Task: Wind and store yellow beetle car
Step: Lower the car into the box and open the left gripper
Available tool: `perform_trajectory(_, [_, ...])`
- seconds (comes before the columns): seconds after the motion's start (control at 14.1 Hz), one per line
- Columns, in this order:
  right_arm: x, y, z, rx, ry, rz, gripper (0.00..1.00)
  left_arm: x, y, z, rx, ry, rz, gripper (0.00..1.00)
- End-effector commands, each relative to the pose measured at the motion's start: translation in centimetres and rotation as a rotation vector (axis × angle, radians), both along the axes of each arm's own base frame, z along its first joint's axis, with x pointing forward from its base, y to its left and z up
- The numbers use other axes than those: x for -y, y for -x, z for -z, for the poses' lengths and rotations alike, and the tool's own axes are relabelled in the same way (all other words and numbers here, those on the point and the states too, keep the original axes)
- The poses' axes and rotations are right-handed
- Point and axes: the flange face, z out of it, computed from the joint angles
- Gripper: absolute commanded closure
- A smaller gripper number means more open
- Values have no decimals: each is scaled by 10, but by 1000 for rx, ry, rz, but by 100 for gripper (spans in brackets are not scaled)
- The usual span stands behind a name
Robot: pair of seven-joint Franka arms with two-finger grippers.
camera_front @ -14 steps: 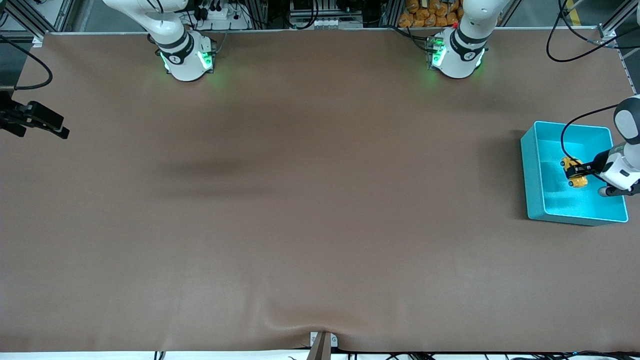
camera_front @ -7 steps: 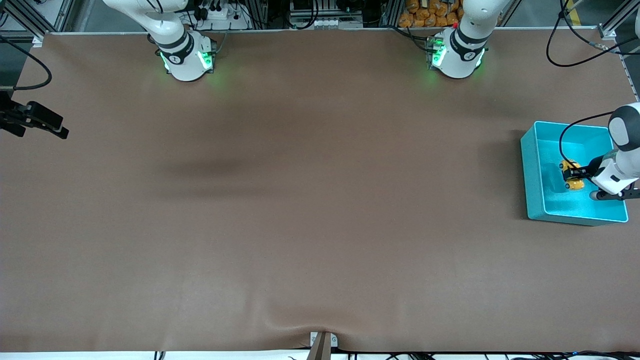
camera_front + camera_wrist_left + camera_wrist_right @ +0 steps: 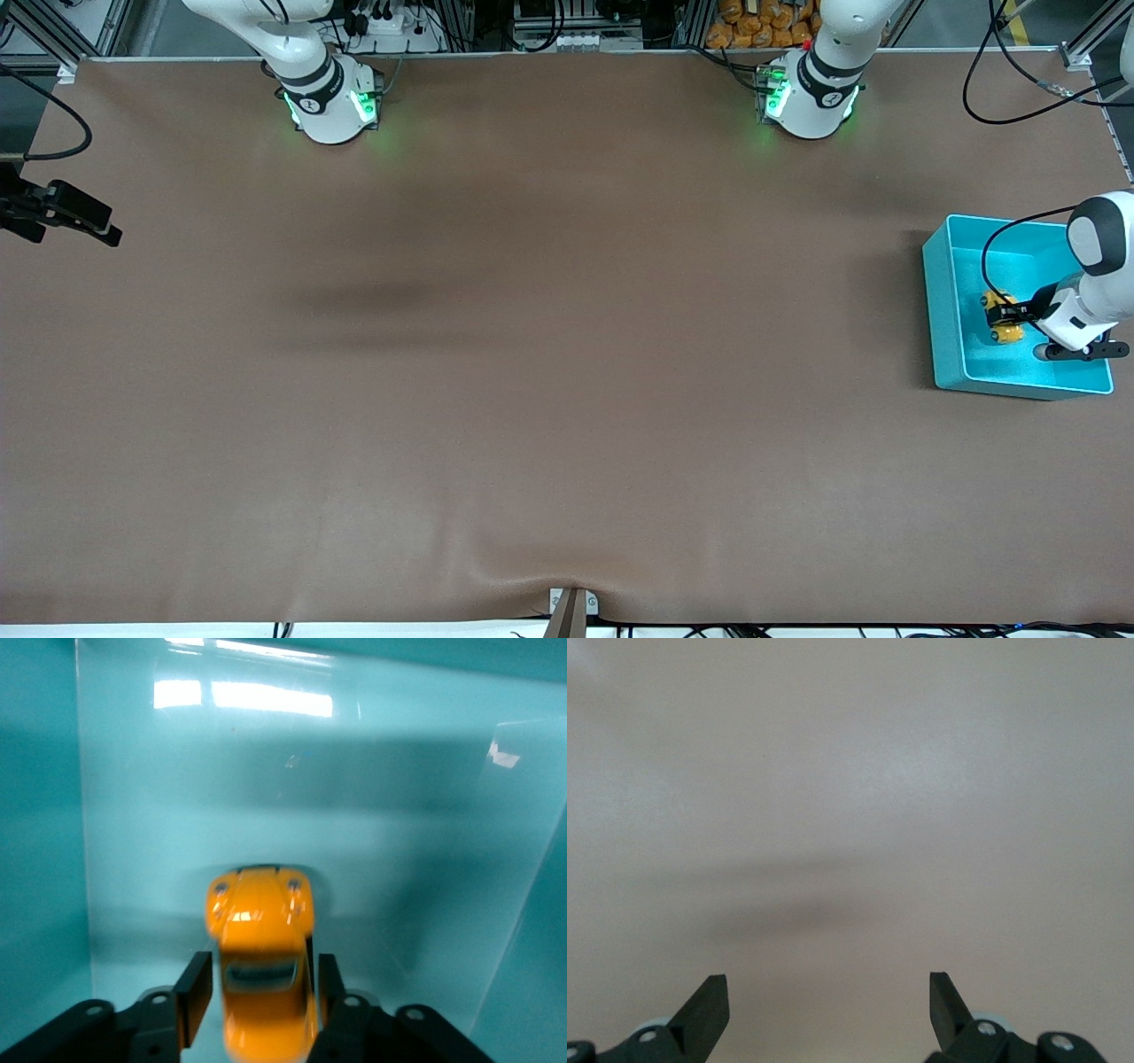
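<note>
Yellow beetle car [image 3: 261, 921] sits between my left gripper [image 3: 264, 979] fingers [image 3: 197, 992], nose pointing away from the palm. The pads are just beside its flanks, with a thin dark gap on one side, so I read the jaws as parted a little, no longer clamping. That's the change: a second ago they were tight on the car and carrying it higher over the teal bin [image 3: 44, 815]; the wrist has since dropped into the bin, and the car now looks to be resting on the bin floor, roughly mid-bin, clear of the walls. Front view agrees: car [image 3: 1004, 319] inside the bin [image 3: 930, 266] at the left arm's end of the table [image 3: 532, 354], left gripper [image 3: 1019, 312] low over it. My take: storing is essentially done and release is under way. What's left is widening the jaws and lifting straight out without dragging the car or clipping the rim. Right gripper [image 3: 828, 992] waits spread wide and empty over bare table at the right arm's end [image 3: 80, 217].
</note>
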Motion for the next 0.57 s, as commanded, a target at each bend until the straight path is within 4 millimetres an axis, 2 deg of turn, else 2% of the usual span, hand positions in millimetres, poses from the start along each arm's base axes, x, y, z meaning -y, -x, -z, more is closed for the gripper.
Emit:
perform_trajectory(0.0, [3,-1,-2,-4,0,0,0,2,-9,-17,21,-28,31,0])
perform_trajectory(0.14, [4,-1,-2,-4,0,0,0,5,-15,-44,52,-58,41,0])
perform_trajectory(0.35, [7,-1,-2,-4,0,5,0,33,-32,-97,122,-100,94,0])
perform_trajectory(0.5, [8,-1,-1,-5,0,6,0,62,-43,-126,145,-113,134,0])
